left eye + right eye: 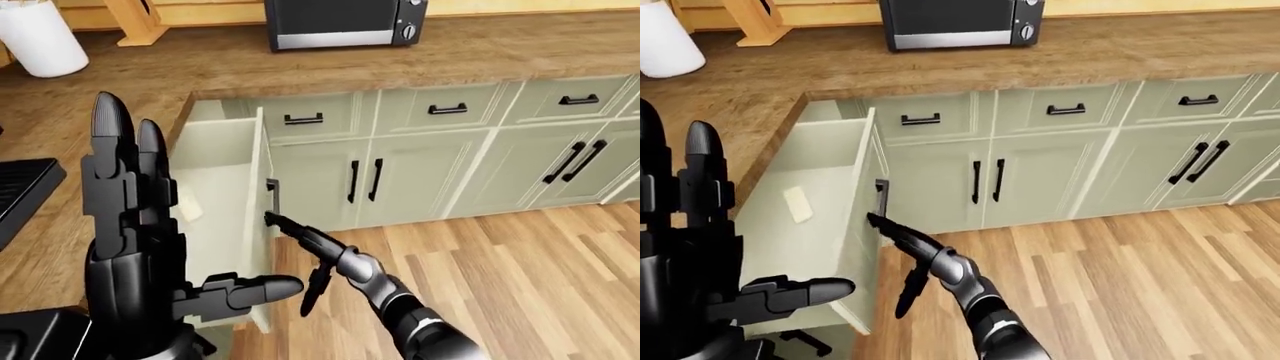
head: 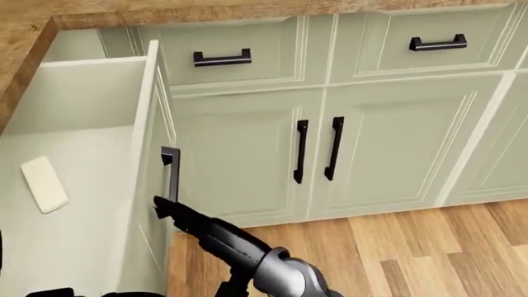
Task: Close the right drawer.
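Inside pulled-out drawer (image 2: 99, 99): pale block (image 2: 44, 184); right robot hand (image 2: 169, 209) unclenched, fingertips at handle (image 2: 171, 170).

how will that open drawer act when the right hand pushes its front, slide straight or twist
Probably slides straight: the drawer is a stiff box pulled squarely out of the cabinet. The right hand touches near the handle, roughly mid-front, so little twist. The small white block inside may skid.

Its left hand (image 1: 140, 247) stands raised, fingers straight up and thumb out sideways (open); the right hand (image 1: 902, 240) reaches forward, fingers extended.
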Robot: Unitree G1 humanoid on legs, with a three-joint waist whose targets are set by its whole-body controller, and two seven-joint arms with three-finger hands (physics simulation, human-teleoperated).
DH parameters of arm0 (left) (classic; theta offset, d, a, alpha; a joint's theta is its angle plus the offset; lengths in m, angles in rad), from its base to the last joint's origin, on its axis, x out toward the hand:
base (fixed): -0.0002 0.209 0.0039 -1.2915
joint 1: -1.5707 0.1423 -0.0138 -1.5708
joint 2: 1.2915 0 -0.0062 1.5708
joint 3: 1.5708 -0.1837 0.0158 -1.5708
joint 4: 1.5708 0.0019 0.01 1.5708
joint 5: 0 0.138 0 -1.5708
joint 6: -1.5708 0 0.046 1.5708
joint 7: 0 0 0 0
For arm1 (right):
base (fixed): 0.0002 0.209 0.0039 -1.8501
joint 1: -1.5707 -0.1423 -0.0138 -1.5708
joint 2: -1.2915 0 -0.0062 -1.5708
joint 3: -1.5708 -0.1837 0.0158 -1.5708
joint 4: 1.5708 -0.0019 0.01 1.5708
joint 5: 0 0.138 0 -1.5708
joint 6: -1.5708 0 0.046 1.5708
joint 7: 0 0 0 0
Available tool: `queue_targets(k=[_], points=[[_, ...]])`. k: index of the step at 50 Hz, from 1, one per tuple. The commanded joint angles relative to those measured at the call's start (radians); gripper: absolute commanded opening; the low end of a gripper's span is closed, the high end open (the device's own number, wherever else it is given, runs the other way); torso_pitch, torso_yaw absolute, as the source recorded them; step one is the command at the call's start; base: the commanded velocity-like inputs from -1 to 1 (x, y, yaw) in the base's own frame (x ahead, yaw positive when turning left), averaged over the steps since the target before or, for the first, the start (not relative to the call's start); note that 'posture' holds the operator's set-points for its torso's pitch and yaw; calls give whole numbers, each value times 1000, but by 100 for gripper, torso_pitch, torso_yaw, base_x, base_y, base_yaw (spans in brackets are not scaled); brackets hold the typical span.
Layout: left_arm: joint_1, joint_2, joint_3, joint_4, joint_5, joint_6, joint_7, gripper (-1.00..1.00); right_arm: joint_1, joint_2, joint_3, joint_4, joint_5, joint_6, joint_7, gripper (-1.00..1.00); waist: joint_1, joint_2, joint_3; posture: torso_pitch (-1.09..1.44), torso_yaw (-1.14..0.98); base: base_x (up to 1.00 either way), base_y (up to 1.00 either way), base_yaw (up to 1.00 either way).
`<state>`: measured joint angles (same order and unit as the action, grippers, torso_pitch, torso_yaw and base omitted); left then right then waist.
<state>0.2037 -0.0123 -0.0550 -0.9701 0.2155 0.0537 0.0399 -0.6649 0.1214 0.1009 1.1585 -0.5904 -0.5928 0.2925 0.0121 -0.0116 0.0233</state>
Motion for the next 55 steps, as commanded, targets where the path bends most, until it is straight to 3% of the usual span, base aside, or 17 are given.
queue_targets(k=[1, 6, 11, 15, 19, 26, 30, 36, 40, 46, 51, 55], points=[[-9, 1, -2, -33, 4, -22, 3, 100, -30, -29, -30, -161, 88, 17, 9, 100, 0, 4, -23, 0, 0, 0, 0, 0], [-8, 1, -3, -36, 6, -20, 4, 100, 93, -86, -35, -491, 165, 155, 92, 100, 8, -3, -20, 0, 0, 0, 0, 0], [-7, 1, -9, -38, 10, -18, 5, 100, 336, -144, -61, -1017, 272, 370, 191, 100, 13, -10, -22, 0, 0, 0, 0, 0], [-3, 3, -17, -35, 13, -22, 7, 100, 476, -203, -166, -1420, 397, 567, 202, 100, 16, -14, -22, 0, 0, 0, 0, 0], [0, 4, -18, -33, 14, -26, 8, 100, 531, -225, -249, -1593, 494, 649, 133, 100, 15, -14, -18, 0, 0, 0, 0, 0], [4, 5, -18, -26, 17, -35, 8, 100, 572, -217, -354, -1636, 644, 604, -94, 100, 5, -13, -20, 0, 0, 0, 0, 0], [8, 5, -23, -25, 21, -39, 8, 100, 589, -223, -354, -1606, 676, 554, -169, 100, 4, -12, -19, 0, 0, 0, 0, 0], [14, 8, -37, 3, 30, -63, 11, 100, 583, -233, -409, -1556, 746, 518, -311, 100, 3, -8, -16, 0, 0, 0, 0, 0], [8, 12, -63, 27, 45, -69, 10, 100, 585, -244, -398, -1548, 753, 510, -327, 100, 3, -10, -17, 0, 0, 0, 0, 0], [10, 33, -220, 122, 123, -114, 34, 100, 587, -243, -383, -1516, 749, 493, -320, 100, 0, -11, -20, 0, 0, 0, 0, 0], [-42, 31, -248, 148, 137, -87, 29, 100, 589, -241, -375, -1500, 748, 488, -310, 100, 1, -12, -22, 0, 0, 0, 0, 0], [-79, 20, -302, 198, 164, -85, 17, 100, 589, -240, -367, -1481, 742, 479, -302, 100, -1, -11, -24, 0, 0, 0, 0, 0]])
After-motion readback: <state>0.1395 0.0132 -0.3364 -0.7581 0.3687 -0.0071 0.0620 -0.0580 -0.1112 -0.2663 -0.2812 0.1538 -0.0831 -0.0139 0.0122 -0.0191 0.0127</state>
